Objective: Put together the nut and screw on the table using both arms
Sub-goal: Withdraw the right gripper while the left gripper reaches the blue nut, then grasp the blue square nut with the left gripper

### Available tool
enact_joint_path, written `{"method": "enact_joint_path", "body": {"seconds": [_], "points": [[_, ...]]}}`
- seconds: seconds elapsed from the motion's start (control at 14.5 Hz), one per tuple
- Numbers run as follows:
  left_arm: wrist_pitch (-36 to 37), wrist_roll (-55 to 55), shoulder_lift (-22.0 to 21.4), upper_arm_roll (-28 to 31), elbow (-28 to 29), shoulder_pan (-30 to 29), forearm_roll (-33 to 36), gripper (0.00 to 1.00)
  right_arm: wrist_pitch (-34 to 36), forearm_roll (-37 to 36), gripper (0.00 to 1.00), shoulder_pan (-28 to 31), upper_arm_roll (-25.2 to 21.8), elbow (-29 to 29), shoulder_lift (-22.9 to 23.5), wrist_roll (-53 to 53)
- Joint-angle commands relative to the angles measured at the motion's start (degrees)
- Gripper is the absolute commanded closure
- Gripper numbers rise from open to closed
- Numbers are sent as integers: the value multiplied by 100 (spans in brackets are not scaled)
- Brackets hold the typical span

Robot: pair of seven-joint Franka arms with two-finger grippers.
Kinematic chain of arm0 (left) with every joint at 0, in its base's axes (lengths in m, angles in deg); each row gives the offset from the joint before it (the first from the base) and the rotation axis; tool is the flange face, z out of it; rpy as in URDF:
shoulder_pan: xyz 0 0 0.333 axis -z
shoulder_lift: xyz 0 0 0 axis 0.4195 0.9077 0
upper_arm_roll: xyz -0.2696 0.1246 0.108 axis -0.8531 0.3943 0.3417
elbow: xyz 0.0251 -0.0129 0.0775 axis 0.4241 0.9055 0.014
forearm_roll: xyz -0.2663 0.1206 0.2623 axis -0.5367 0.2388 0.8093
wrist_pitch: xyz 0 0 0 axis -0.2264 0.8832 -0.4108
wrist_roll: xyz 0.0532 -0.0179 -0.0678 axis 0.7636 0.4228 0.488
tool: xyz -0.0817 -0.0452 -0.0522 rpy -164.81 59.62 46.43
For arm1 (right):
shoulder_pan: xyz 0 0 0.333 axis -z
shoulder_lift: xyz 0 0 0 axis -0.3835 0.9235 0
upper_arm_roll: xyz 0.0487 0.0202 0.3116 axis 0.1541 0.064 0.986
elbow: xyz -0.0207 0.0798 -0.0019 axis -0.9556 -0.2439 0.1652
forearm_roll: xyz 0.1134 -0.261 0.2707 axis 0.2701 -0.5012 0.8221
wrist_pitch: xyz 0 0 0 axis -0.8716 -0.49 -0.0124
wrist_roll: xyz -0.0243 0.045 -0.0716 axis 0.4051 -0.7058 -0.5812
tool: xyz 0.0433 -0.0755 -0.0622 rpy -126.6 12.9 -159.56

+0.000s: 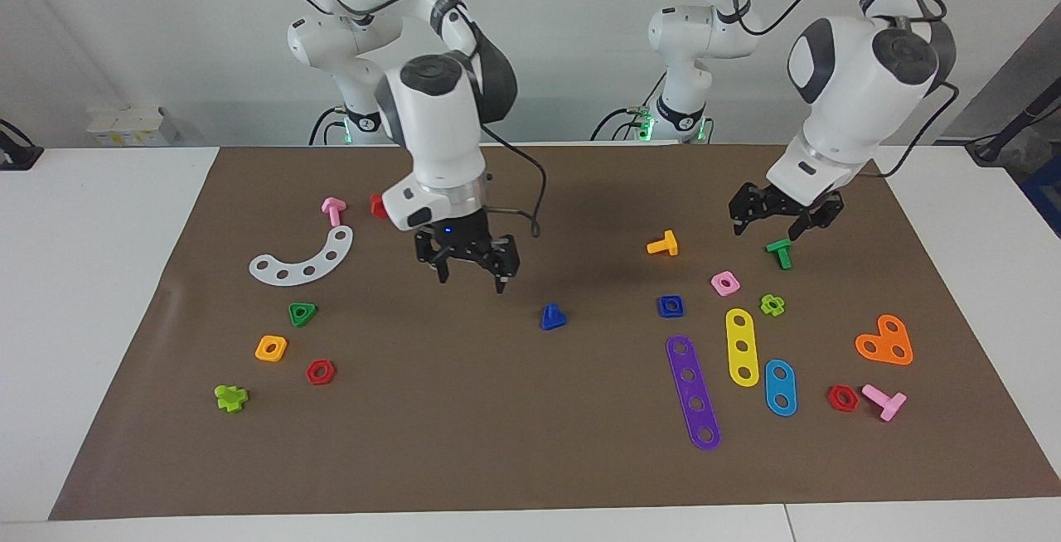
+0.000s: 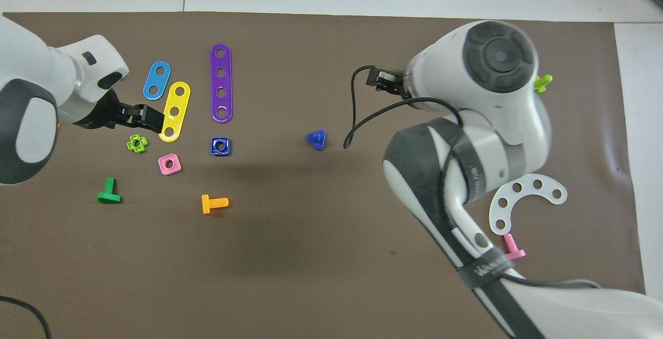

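Note:
The dark-blue screw (image 1: 553, 317) (image 2: 316, 139) sits alone on the brown mat (image 1: 464, 409) near the table's middle. The dark-blue square nut (image 1: 670, 306) (image 2: 220, 146) lies flat beside it, toward the left arm's end. My right gripper (image 1: 471, 274) is open and empty. It hangs above bare mat, off the screw toward the right arm's end. In the overhead view its wrist hides it. My left gripper (image 1: 769, 225) (image 2: 147, 117) is open and empty, raised near the yellow strip and the light-green cross nut.
Around the blue nut lie an orange screw (image 1: 663, 244), a light-green cross nut (image 1: 772, 304) and purple (image 1: 693, 391), yellow (image 1: 742, 346) and blue (image 1: 780, 387) strips. Toward the right arm's end lie a white curved plate (image 1: 303, 258), a green triangular nut (image 1: 302, 313) and an orange-yellow nut (image 1: 271, 348).

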Motion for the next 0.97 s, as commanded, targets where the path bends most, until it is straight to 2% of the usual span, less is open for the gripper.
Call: {"method": "enact_joint_path", "body": {"seconds": [0.0, 0.21, 0.35, 0.55, 0.76, 0.9], "points": [[-770, 254, 56, 73, 447, 127, -235, 7, 302, -49, 0, 693, 103, 189, -397, -985], [-1298, 886, 469, 73, 448, 443, -244, 8, 953, -49, 0, 1361, 85, 154, -758, -1901], [-1458, 931, 663, 73, 457, 506, -244, 9, 1479, -41, 0, 1635, 85, 154, -1091, -2402], [-1896, 1071, 1049, 81, 527, 646, -244, 9, 2148, 38, 0, 1908, 77, 136, -1488, -2527], [-2249, 1098, 1051, 81, 896, 707, -235, 11, 2632, 91, 0, 1996, 50, 215, -1655, -3062], [-2267, 1116, 1033, 81, 1045, 760, -235, 13, 2598, 83, 0, 1979, 68, 180, -1647, -3055]]}}
